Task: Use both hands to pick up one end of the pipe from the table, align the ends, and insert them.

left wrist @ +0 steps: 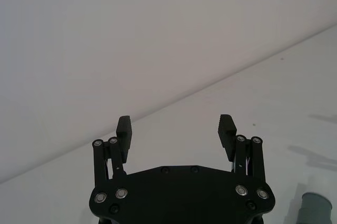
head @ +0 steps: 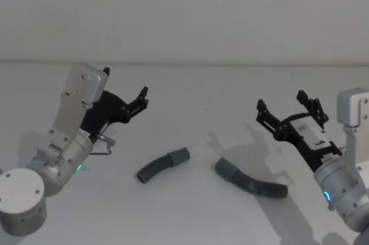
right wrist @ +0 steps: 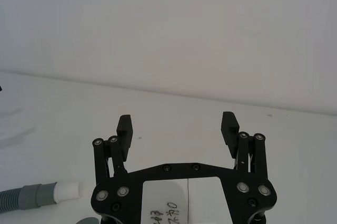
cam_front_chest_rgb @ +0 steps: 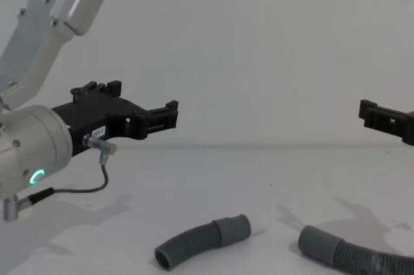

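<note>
Nearest the robot, the pipe lies flat on the white desk as two curved lengths, apart from each other. The right length is closest, at about five o'clock in the head view. Its smooth grey right cuff points toward ten o'clock. Just beyond, at about seven o'clock, the left length bends up to its left cuff, which points toward two o'clock. The two cuffs are near each other, with bare desk between them. In the right wrist view, a grey cuff carries a white tip.

Farther out, both grippers hang above the desk, clear of the pipe. The left gripper is at eleven o'clock from the left cuff, its jaws spread wide and holding nothing. The right gripper is at one o'clock from the right cuff, its jaws likewise spread and empty. Behind them is a plain wall.
</note>
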{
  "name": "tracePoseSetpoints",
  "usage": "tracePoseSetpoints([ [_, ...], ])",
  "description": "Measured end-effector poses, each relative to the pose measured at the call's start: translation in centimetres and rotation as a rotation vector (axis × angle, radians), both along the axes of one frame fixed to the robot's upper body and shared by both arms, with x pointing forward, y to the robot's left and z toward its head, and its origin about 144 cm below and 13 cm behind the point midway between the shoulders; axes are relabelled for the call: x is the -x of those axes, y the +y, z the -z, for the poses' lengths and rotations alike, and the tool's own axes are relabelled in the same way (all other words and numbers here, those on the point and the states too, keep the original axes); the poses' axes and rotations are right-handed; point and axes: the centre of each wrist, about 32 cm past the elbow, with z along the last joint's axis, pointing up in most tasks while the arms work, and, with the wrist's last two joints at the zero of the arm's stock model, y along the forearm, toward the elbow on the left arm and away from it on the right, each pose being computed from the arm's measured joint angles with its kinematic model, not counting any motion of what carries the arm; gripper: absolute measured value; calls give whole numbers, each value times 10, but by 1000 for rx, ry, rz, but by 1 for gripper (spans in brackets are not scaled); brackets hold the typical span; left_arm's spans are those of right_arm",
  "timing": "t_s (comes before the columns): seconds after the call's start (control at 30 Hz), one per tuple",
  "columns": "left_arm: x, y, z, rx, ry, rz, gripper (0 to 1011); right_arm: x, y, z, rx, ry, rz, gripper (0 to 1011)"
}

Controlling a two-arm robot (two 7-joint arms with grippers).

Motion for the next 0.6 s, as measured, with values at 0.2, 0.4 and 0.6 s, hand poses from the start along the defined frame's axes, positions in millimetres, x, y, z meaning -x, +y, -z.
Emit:
tracePoseSetpoints([
  [0.2,0,0,0,0,0,0,1001,0,0,0,0,0,0,1001],
  [0.4,0,0,0,0,0,0,1001,0,0,0,0,0,0,1002],
  [0.6,0,0,0,0,0,0,1001,0,0,0,0,0,0,1001],
])
